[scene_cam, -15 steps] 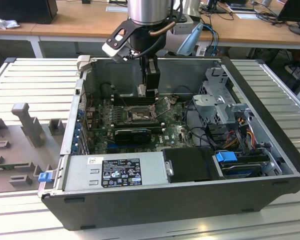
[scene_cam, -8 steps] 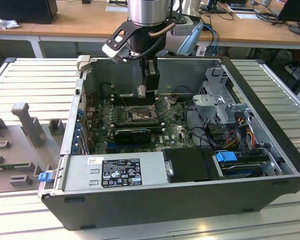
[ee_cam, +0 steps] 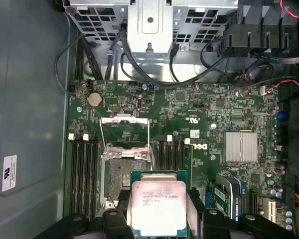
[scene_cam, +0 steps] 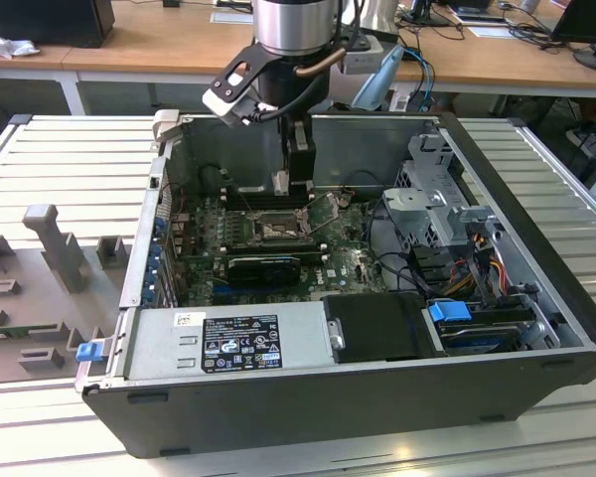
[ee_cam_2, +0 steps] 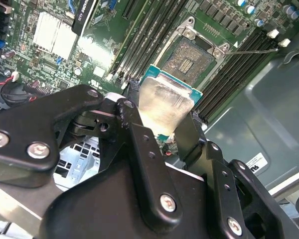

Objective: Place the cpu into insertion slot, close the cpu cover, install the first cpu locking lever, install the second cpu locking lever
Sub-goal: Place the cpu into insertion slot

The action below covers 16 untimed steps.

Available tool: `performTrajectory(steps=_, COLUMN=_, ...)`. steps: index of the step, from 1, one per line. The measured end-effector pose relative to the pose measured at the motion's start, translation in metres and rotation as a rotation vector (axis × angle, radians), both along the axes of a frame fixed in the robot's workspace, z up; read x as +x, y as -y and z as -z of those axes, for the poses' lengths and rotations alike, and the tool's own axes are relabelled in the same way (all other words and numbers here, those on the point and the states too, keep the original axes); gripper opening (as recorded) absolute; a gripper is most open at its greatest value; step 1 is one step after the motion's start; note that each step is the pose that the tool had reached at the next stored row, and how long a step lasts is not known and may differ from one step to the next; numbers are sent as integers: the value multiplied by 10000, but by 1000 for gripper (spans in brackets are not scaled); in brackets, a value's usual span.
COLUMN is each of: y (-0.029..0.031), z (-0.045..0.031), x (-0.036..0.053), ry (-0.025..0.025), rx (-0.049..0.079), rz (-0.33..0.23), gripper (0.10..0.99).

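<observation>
At step 1 of 4, approx. Pinching the cpu (ee_cam: 157,206) by two opposite edges w/ the gripper (ee_cam_2: 161,110), fingers pressed tight onto it, metal top facing up in the first wrist view. Holding it over the motherboard (ee_cam: 199,134), inside the computer case (scene_cam: 328,407), just beside the insertion slot (ee_cam: 122,179) and overlapping one edge of it. Not seated, and apparently not touching yet. Leaving the slot bare, contact field exposed, mid-board between the two banks of memory slots (ee_cam: 82,169). Standing flipped open off the slot's hinge edge: the cpu cover (ee_cam: 123,120), clear of the opening. Swung free as well: one thin locking lever (ee_cam_2: 249,51); can't make out the 2nd lever for sure. Done, judging by this: chip in hand and at the socket. Left to do: seating it, closing the cover, fitting both levers.
</observation>
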State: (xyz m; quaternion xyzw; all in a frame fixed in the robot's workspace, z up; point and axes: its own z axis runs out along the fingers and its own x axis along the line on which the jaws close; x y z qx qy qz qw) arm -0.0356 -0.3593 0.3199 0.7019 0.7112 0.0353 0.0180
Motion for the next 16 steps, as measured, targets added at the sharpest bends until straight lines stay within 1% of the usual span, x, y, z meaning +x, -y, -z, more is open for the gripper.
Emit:
performTrajectory(steps=1, y=0, z=7, x=-1, ry=2, rx=3, rz=25, gripper=529)
performTrajectory(steps=6, y=-1, z=115, x=-1, ry=0, rx=11, rz=25, gripper=529)
performTrajectory(steps=8, y=-3, z=186, x=-1, ry=0, rx=11, rz=26, gripper=529)
performTrajectory(steps=12, y=-8, z=263, x=-2, ry=0, rx=11, rz=27, gripper=529)
performTrajectory(steps=13, y=-11, z=292, x=-2, ry=1, rx=11, rz=26, gripper=529)
performTrajectory(steps=15, y=-37, z=322, x=-8, ry=1, rx=12, rz=26, gripper=529)
performTrajectory(steps=16, y=-48, z=353, x=-9, ry=1, rx=12, rz=26, gripper=529)
